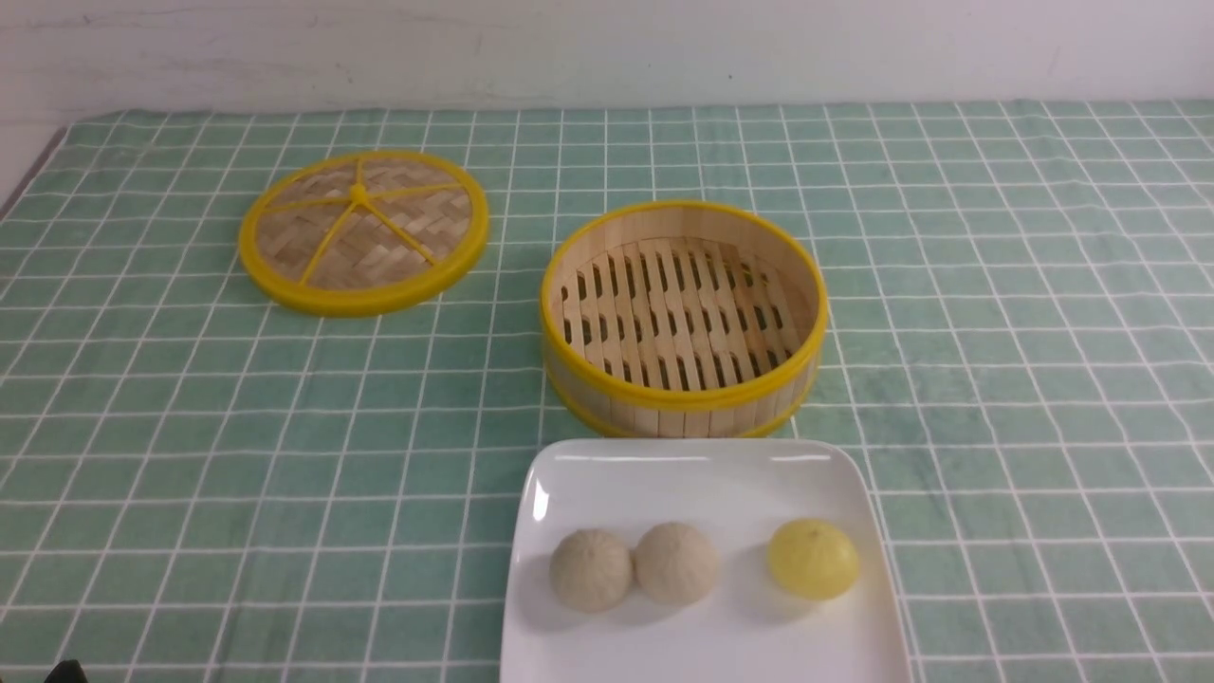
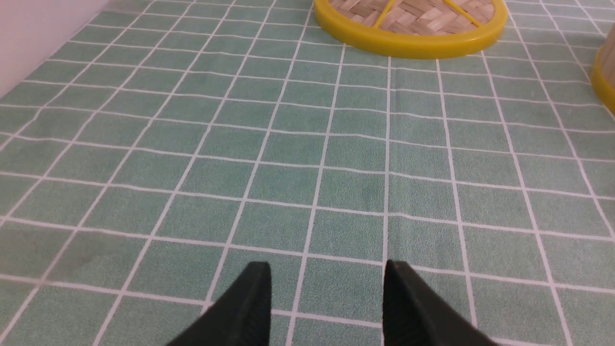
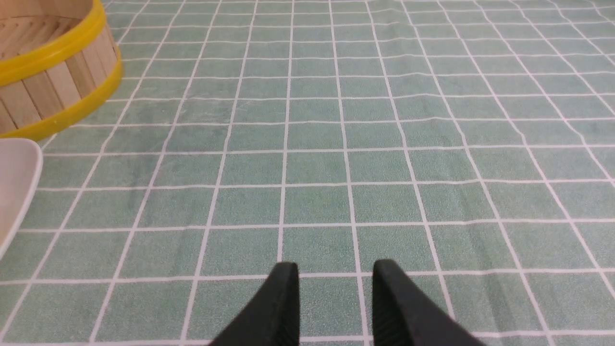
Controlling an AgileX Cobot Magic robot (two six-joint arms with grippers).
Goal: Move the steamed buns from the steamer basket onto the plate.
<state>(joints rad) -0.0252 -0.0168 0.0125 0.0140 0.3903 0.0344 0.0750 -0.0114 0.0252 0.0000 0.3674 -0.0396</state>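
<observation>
Bamboo steamer basket (image 1: 683,313) sits empty, steamed buns (image 1: 675,562) plated; left gripper (image 2: 326,283) and right gripper (image 3: 335,283) gape, holding nothing. A careless reach ahead could nudge the plate (image 1: 702,479).

Staged tabletop: green checked tablecloth (image 1: 996,285), bare white wall (image 1: 607,47).
</observation>
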